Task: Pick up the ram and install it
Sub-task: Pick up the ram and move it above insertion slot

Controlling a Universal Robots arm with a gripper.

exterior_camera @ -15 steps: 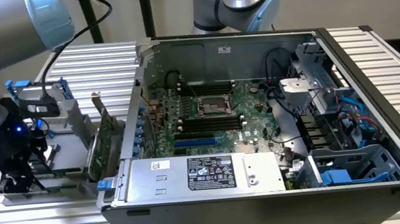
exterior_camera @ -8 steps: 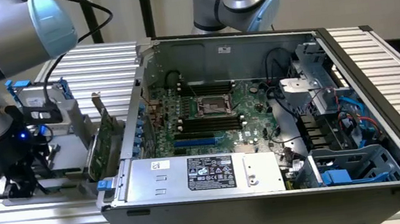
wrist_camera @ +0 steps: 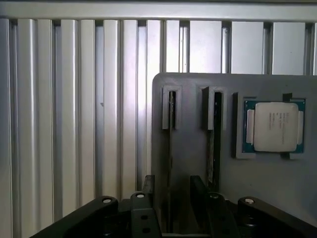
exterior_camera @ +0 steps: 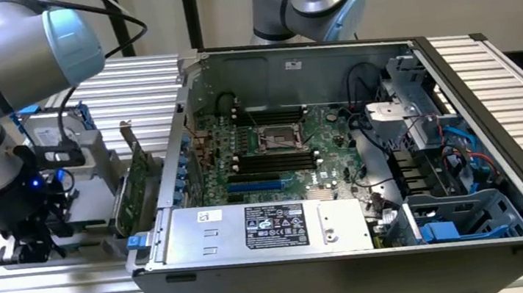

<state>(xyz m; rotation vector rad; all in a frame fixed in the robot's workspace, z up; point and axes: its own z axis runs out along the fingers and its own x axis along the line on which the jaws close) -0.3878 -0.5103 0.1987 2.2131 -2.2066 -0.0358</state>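
Wrist view: the black two-finger gripper (wrist_camera: 173,191) hangs low over the grey slotted plastic holder (wrist_camera: 193,99), fingers apart, straddling the thin edge-on ram stick (wrist_camera: 171,139). Contact seems not yet made.

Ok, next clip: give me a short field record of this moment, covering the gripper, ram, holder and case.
holder: gray block on the slatted table
gripper: low over the holder, jaws open
ram: edge-on in a holder slot, between the jaws, apparently not clamped
second stick: edge-on in the neighbouring slot
processor: flat in the holder's recess
computer case: open, motherboard exposed, toward the exterior view's right of the gripper
task state: ram not lifted
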